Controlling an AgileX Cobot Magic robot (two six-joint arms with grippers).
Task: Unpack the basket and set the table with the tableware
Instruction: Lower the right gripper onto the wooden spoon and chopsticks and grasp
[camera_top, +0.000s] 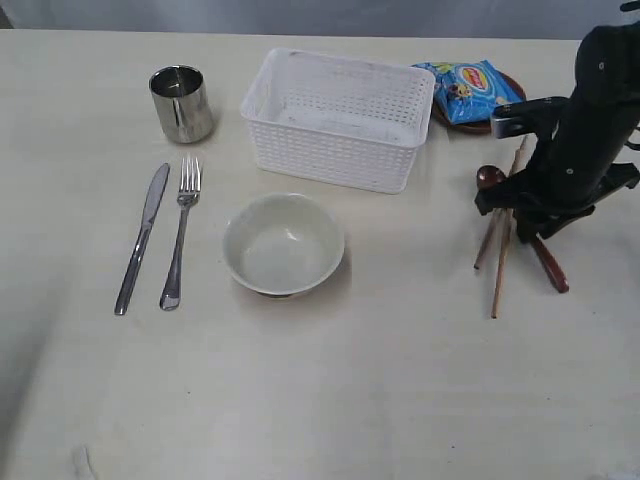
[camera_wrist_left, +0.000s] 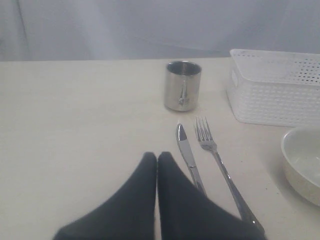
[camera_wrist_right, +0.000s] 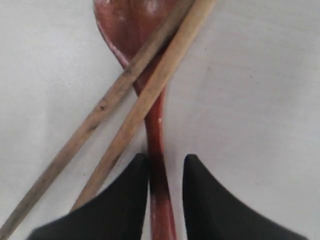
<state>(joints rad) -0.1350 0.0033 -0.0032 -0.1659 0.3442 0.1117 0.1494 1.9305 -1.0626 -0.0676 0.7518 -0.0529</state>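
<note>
The white basket (camera_top: 330, 160) stands empty at the back of the table (camera_top: 400, 380). A steel cup (camera_top: 182, 103), knife (camera_top: 142, 238), fork (camera_top: 181, 232) and off-white bowl (camera_top: 284, 243) lie to the left and in front of it. At the right, two wooden chopsticks (camera_wrist_right: 135, 107) lie crossed over a dark red spoon (camera_wrist_right: 156, 135). My right gripper (camera_wrist_right: 165, 160) is low over the spoon's handle, open, one finger against the handle and a gap at the other. The left gripper (camera_wrist_left: 157, 156) is shut and empty, well above the table.
A blue snack packet (camera_top: 470, 88) lies on a small brown plate (camera_top: 470, 127) just right of the basket. The right arm (camera_top: 585, 130) hides part of the spoon (camera_top: 553, 270) and chopsticks (camera_top: 500, 260) in the exterior view.
</note>
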